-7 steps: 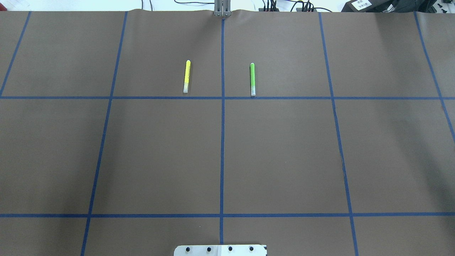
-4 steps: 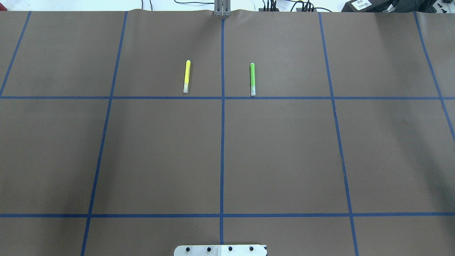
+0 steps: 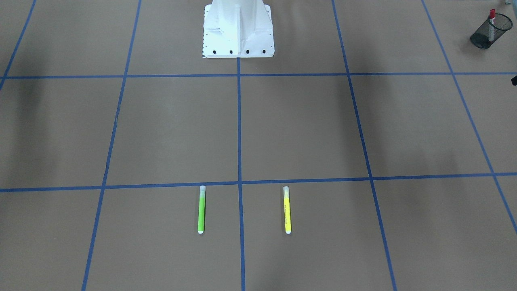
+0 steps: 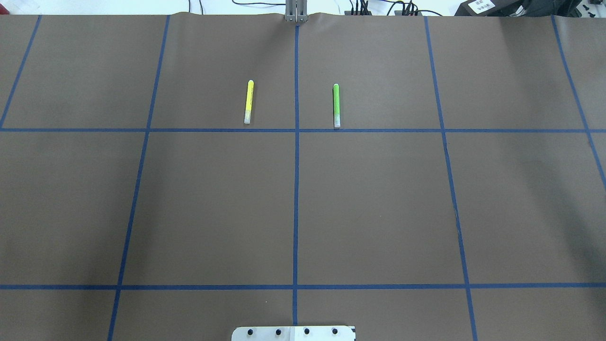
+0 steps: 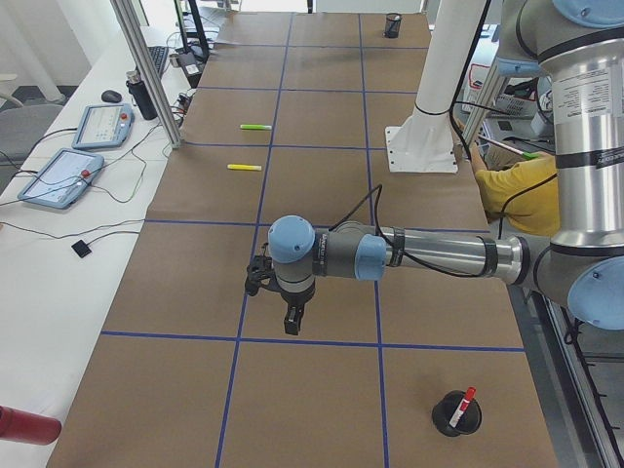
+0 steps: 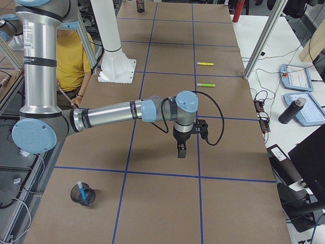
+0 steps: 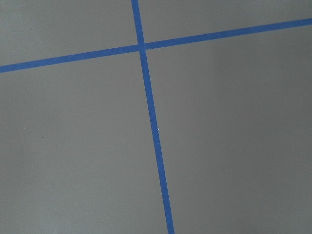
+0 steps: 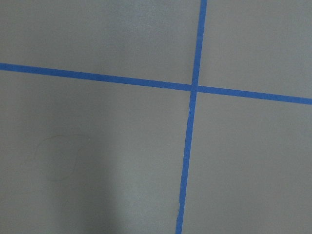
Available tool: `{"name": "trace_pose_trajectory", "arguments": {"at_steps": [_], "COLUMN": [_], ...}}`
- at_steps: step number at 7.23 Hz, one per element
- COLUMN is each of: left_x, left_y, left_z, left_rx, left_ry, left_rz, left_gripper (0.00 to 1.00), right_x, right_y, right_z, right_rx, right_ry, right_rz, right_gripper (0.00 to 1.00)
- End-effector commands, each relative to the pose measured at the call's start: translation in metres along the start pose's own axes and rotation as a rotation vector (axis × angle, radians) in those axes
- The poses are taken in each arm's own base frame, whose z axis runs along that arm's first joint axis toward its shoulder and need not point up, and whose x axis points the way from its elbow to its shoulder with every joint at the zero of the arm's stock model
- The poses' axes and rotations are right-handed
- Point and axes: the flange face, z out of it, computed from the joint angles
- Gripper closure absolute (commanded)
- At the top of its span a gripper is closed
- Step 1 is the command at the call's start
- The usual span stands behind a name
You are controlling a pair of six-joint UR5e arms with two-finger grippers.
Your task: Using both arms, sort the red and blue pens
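Observation:
The red pen stands upright in a black mesh cup at the table's left end; it also shows as the red pen in the front-facing view. The blue pen stands in another black mesh cup at the right end. My left gripper hangs pointing down over the mat, apart from the red pen's cup. My right gripper hangs the same way, apart from the blue pen's cup. Whether either is open or shut I cannot tell. Both wrist views show only mat and blue tape.
A yellow marker and a lime-green marker lie side by side on the brown mat near its far edge. The white pedestal base stands mid-table. A person in a yellow shirt sits behind the robot.

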Motion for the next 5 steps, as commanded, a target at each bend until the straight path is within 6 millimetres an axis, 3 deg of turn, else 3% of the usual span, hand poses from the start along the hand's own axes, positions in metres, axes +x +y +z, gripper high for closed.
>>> {"name": "trace_pose_trajectory", "arguments": {"at_steps": [1, 5], "left_x": [0.0053, 0.0068], "left_y": [-0.0008, 0.0060], "left_z": [-0.0061, -0.0043], "left_rx": [0.011, 0.005], "left_ry": [-0.003, -0.002], "left_rz": [0.010, 0.007], "left_gripper": [0.00, 0.00], "right_x": [0.0009, 0.0067], "right_y": [0.0008, 0.0083], "right_z": [0.0010, 0.0077], "right_rx": [-0.003, -0.018], "right_ry": [0.000, 0.001], "right_rz": [0.002, 0.017], "right_gripper": [0.00, 0.00]}}
